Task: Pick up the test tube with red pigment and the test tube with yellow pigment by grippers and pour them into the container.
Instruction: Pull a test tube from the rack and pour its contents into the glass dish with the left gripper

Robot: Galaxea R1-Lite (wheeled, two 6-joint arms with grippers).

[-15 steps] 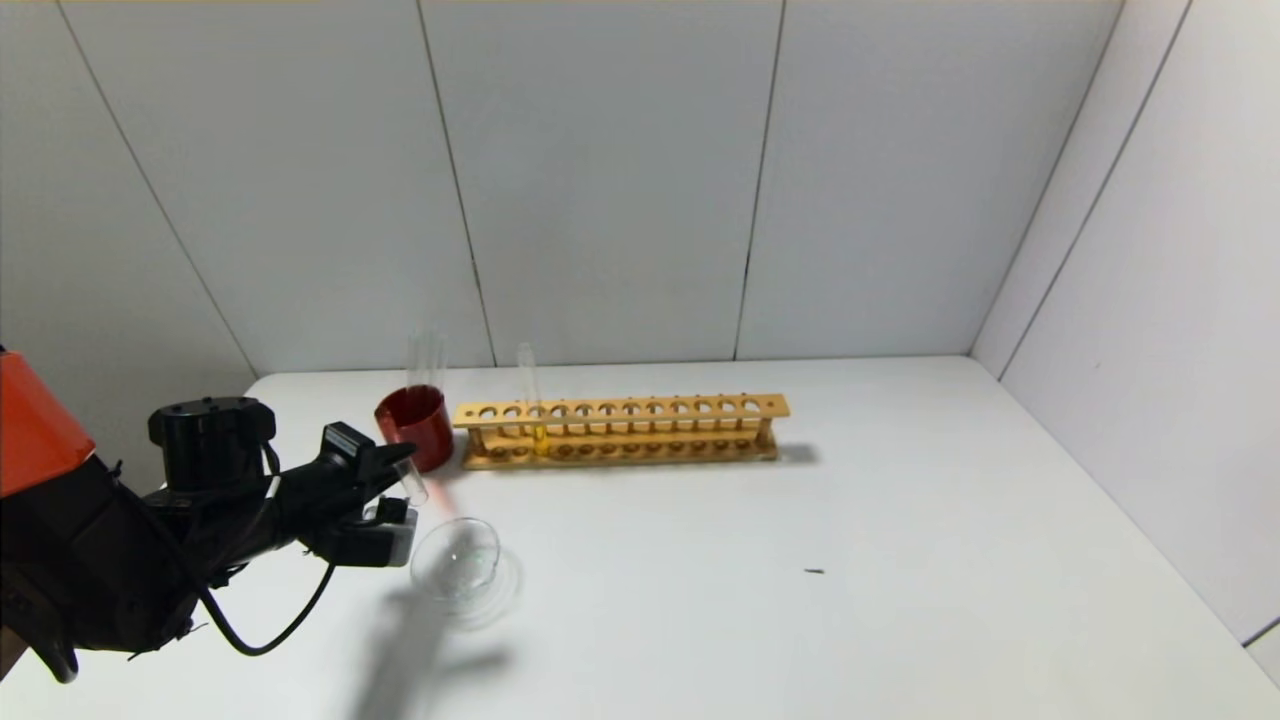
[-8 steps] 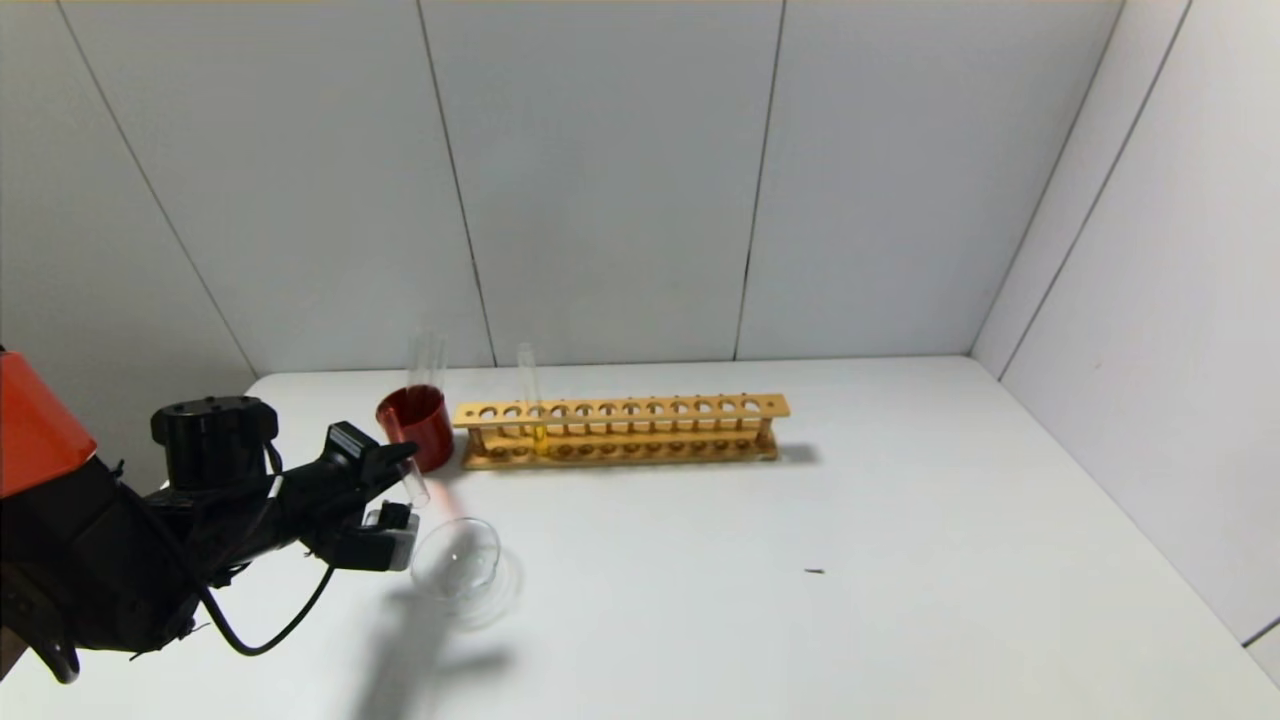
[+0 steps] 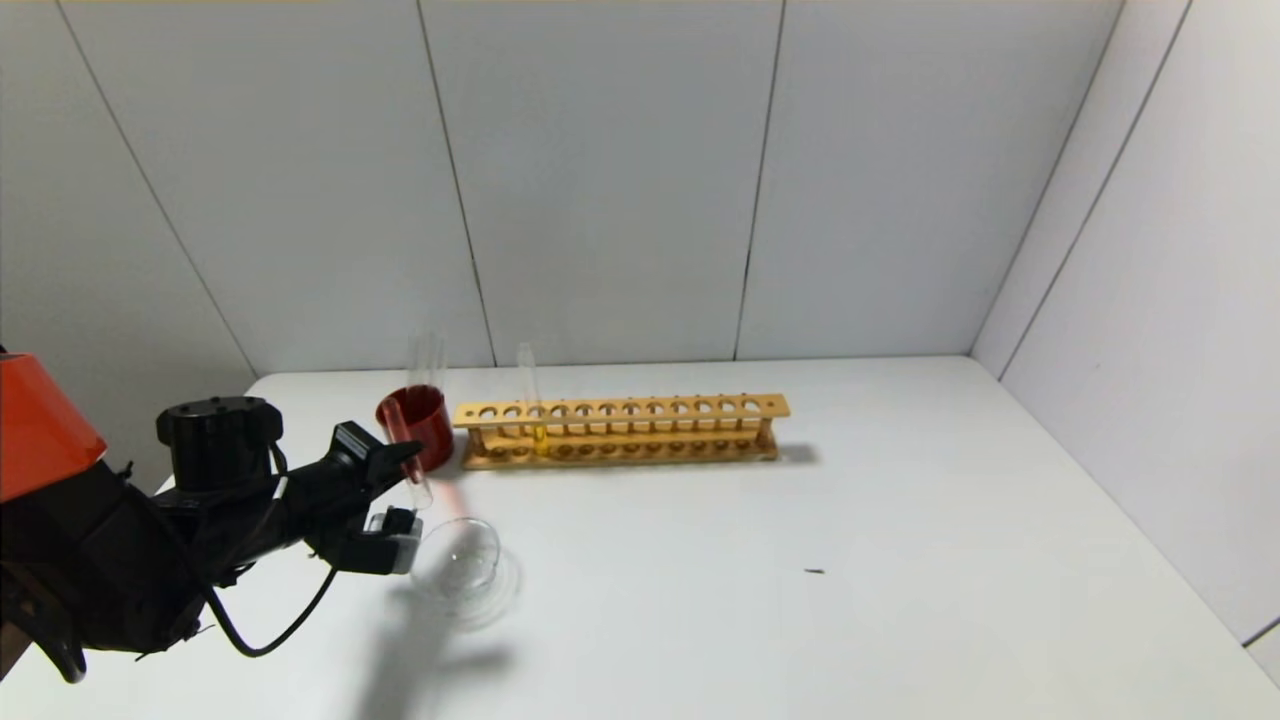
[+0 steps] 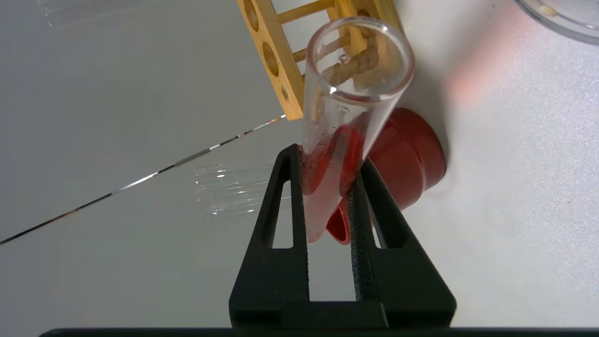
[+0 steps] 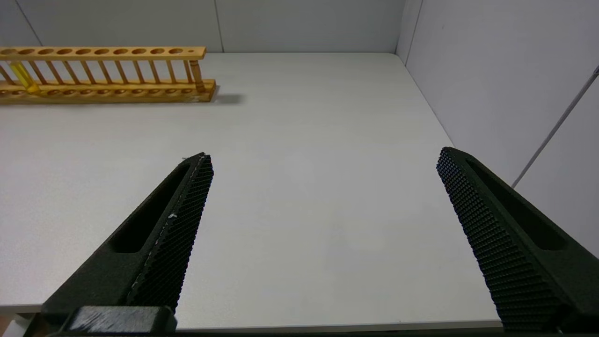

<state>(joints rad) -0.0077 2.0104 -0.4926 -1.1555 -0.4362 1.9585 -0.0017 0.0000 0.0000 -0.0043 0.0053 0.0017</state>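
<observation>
Red-orange liquid is pooling in the test tube with red pigment [image 4: 346,121], which the left gripper [image 4: 327,187] is clamping between its two black fingers [image 4: 281,196]; the tube's open mouth is pointing away from the wrist. In the head view this tube [image 3: 415,487] is hanging just in front of the red cup [image 3: 414,426], to the left of the wooden rack [image 3: 620,430]. Just nearer than the red cup, the container [image 3: 458,562], a low clear glass dish, is sitting on the white table [image 3: 800,560]; whether anything is lying in it is hard to make out. Colourless clear tubes [image 3: 427,362] are standing in the red cup, faint against the wall. The test tube with yellow pigment [image 3: 533,405] is standing upright in the rack's left part, yellow liquid at its bottom. The wrist view is cutting off the dish to a sliver of rim [image 4: 557,21]. A small dark speck [image 3: 814,571] is lying on the table, nearer than the rack, about level with its right end. The right gripper [image 5: 323,164] is hovering over bare table well to the right of the rack, its fingers spread wide and gripping nothing.
</observation>
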